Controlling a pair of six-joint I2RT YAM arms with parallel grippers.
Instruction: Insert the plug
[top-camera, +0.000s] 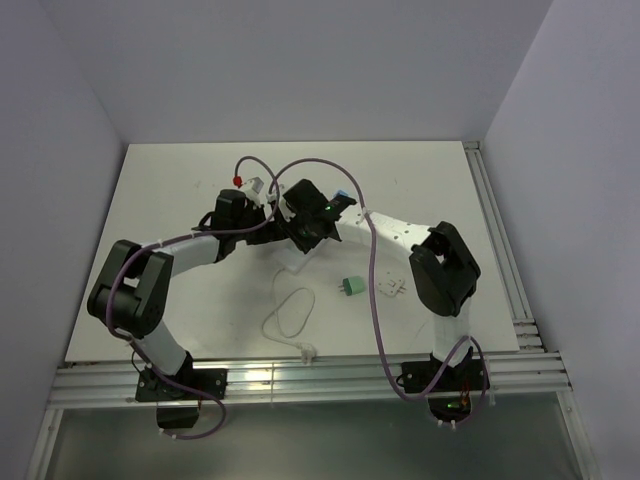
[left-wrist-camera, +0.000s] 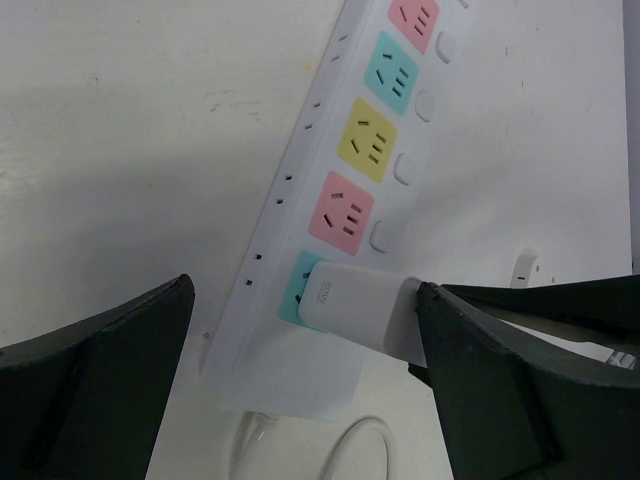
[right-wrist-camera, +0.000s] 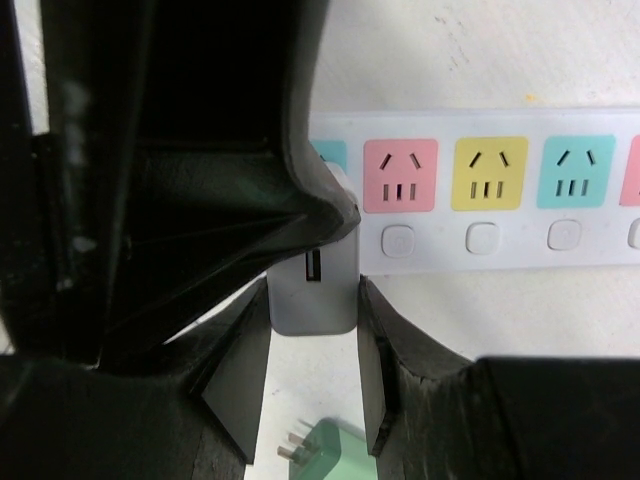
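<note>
Our right gripper (right-wrist-camera: 312, 310) pinches the white plug (left-wrist-camera: 355, 305), which sits on the end socket of the power strip (left-wrist-camera: 300, 180). Our left gripper (left-wrist-camera: 300, 330) is spread wide and holds nothing. If we push crooked, the strip could slide and the pins could jam.

Black-and-white arms (top-camera: 188, 249), purple cables (top-camera: 374, 285)

Our black-and-white left arm (top-camera: 190, 248) reaching inward, its black left gripper (left-wrist-camera: 305, 300) spread wide, our matching right arm (top-camera: 400, 232) angled toward it, black right gripper (right-wrist-camera: 312, 340) pinching a white plug block (right-wrist-camera: 313, 290)
</note>
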